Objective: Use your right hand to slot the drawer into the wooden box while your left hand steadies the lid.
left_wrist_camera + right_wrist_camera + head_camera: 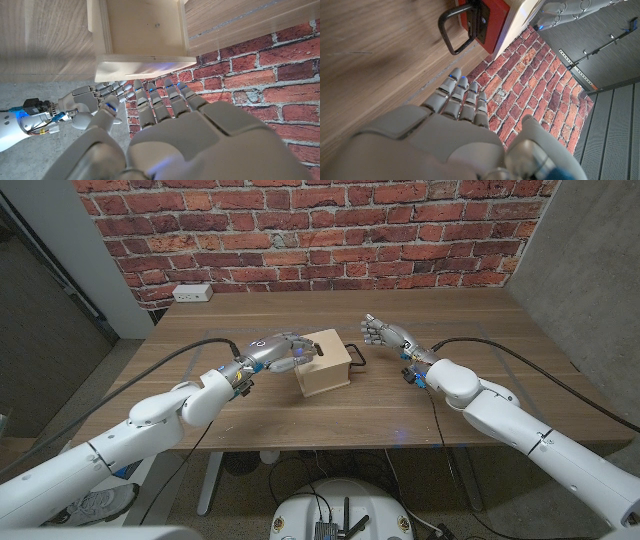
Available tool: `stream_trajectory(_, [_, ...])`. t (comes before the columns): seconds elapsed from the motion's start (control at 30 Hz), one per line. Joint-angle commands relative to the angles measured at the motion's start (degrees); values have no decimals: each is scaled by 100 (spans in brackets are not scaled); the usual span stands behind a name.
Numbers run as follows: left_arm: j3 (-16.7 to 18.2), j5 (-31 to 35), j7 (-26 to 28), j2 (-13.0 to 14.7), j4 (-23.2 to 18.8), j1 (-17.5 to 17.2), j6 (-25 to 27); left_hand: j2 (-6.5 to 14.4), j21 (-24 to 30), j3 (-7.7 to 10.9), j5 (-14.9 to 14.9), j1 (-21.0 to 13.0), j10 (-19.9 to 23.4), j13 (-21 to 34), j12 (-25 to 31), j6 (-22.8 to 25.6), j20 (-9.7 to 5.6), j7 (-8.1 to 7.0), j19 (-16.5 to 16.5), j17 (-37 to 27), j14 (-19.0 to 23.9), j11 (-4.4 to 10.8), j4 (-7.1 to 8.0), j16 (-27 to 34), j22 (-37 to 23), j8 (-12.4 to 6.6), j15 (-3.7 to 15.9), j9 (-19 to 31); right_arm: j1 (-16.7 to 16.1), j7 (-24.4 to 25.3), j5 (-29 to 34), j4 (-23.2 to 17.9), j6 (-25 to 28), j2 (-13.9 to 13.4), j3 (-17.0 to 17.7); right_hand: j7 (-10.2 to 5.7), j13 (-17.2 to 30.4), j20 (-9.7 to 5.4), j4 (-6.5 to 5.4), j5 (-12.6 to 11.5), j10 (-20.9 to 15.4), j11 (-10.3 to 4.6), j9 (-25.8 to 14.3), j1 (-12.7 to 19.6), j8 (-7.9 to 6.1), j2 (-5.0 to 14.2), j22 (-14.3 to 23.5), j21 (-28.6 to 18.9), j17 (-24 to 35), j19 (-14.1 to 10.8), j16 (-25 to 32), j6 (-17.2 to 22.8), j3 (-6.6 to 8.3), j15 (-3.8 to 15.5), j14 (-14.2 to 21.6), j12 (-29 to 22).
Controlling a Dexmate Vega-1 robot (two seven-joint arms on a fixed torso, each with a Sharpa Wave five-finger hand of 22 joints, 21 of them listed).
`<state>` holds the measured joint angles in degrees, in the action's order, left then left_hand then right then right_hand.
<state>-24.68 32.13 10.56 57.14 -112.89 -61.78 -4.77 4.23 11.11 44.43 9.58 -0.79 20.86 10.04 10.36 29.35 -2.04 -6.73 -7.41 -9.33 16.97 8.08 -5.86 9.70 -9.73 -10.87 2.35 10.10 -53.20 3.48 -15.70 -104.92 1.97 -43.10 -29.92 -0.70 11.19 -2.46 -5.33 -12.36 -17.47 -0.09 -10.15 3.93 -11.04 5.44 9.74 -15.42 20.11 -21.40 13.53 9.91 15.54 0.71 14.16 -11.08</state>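
The pale wooden box [325,363] stands mid-table with its lid [145,67] on. The drawer's red front [492,20] sits at the box's right end, and its black handle [355,358] sticks out towards my right hand. My left hand [278,352] reaches the box's upper left edge, fingers [162,100] stretched out against the lid and gripping nothing. My right hand [385,333] hovers just right of the handle [456,31], apart from it, with its fingers [457,97] spread and empty. From the left wrist the right hand [95,99] shows beyond the box.
A brick wall runs behind the table's far edge, with a white power outlet [191,293] at the table's back left corner. Black cables [500,352] trail along both arms. Bare tabletop [470,315] surrounds the box.
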Motion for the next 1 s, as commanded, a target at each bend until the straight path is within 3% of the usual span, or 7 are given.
stream_trajectory(0.03, [135, -111, 88, -101, -209, -136, 317, 221, -12, 45, 29, -11, -11, 14, 10, -8, -899, 5, -60, -10, -23, -17, 0, 11, -10, 20, 930, 18, 25, -10, 42, 145, -130, -63, 93, -40, 16, -2, 42, 0, -10, 8, -6, 68, -26, 218, 12, 53, 14, 1, -40, 39, 1, -3, -74, -27])
stream_trajectory(0.53, [276, -311, 412, -273, -323, -294, 452, 219, 5, 51, 29, -14, -65, 14, 5, -40, -870, 7, -115, -9, -64, -22, -10, 6, -9, 29, 899, 19, -130, 183, 66, 100, -257, -194, 347, -82, 15, 10, 82, 10, 126, -3, -8, 85, -14, 230, 10, 135, 26, 52, -70, 51, 30, 12, -208, 16])
stream_trajectory(1.0, [304, -768, 621, -535, 110, -109, 174, 219, 15, 63, 34, -42, -152, 14, -4, -136, -830, 12, -167, -3, -130, -27, -52, -3, -8, 53, 862, 20, -370, 579, 95, 126, -404, -129, 564, -69, 14, 23, 98, 19, 149, 31, -10, 79, -14, 223, 7, 175, 28, 36, -79, 79, 42, 29, -259, 10])
